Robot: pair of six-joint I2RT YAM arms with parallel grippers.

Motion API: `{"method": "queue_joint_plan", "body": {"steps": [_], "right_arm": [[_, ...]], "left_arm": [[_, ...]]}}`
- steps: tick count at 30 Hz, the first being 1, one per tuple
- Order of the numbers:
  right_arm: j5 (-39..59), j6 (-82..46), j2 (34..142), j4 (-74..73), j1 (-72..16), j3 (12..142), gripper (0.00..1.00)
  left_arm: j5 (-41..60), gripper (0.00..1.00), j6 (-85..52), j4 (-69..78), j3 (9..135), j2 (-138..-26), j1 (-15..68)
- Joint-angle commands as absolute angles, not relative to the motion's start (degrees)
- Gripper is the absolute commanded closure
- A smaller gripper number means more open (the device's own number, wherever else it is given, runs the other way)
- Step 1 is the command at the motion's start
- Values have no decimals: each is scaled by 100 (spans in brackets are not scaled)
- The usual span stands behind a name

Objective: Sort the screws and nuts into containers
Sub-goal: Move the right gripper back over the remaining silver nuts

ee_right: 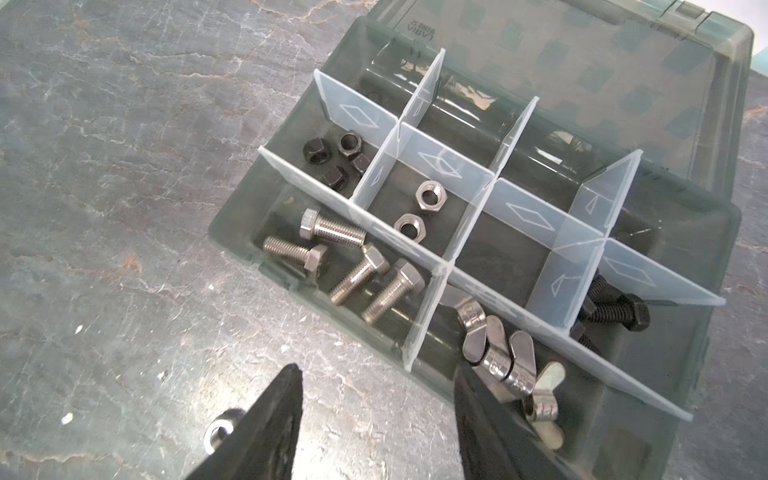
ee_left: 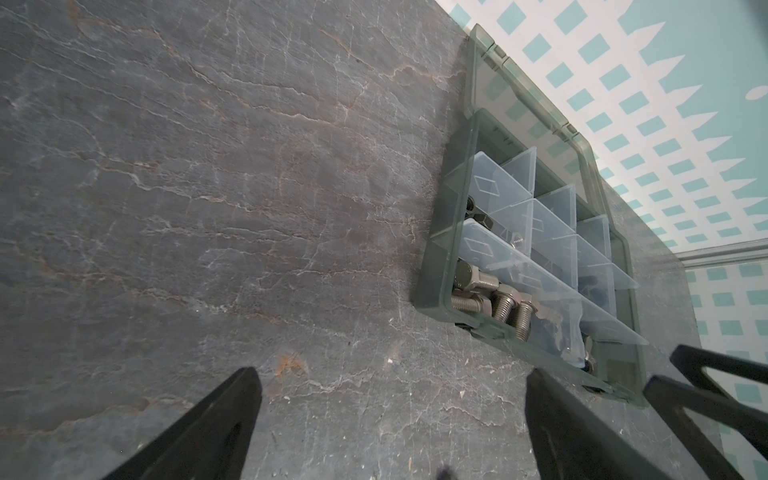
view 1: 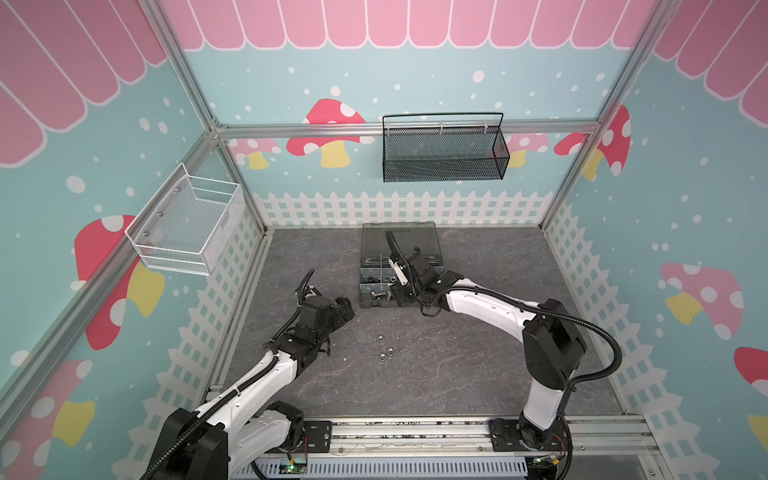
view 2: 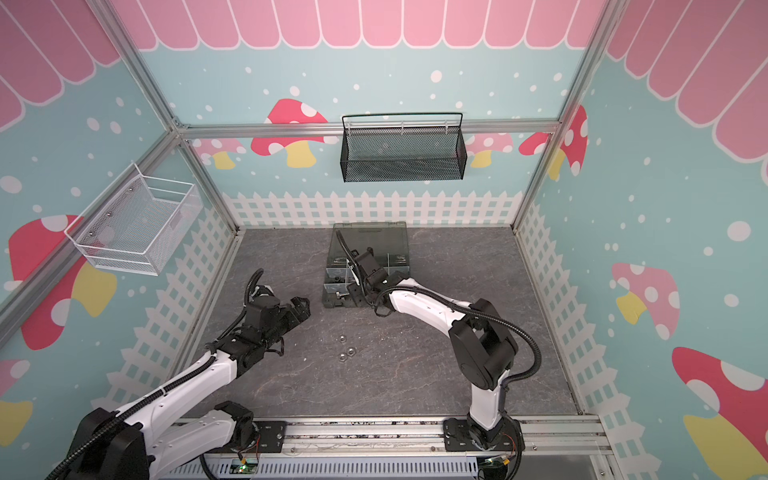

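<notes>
**Case open, both end effectors empty**

The organiser case (ee_right: 706, 232) lies just ahead of the right end effector (ee_right: 376, 374). Its containers (ee_right: 457, 183) keep silver screws (ee_right: 332, 230), wing nuts (ee_right: 478, 332), black screws (ee_right: 615, 316), silver nuts (ee_right: 440, 199) and black nuts (ee_right: 314, 151) apart. This end effector stands partly open, the left end effector (ee_left: 392, 374) wide; both hold nothing. Loose nuts (view 1: 390, 351) lie on the counter (view 1: 457, 365) behind them.

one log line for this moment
left gripper: open, empty | right gripper: open at organiser case | silver nuts: loose on table
</notes>
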State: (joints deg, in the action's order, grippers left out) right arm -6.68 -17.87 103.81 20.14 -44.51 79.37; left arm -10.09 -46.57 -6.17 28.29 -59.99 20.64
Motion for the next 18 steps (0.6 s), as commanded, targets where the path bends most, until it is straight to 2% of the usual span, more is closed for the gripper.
{"method": "queue_joint_plan", "body": {"steps": [1, 9, 18], "right_arm": [[-834, -1913, 10127, 2132, -4672, 7680, 40], [-745, -2153, 9991, 2270, -5137, 7222, 40], [-486, -2086, 10506, 2415, -5590, 7303, 41]], "left_arm": [[-1174, 0, -4808, -773, 2885, -5895, 2018], [-1263, 0, -4882, -800, 2838, -5838, 2013], [-1330, 0, -4975, -827, 2794, -5842, 2013]]}}
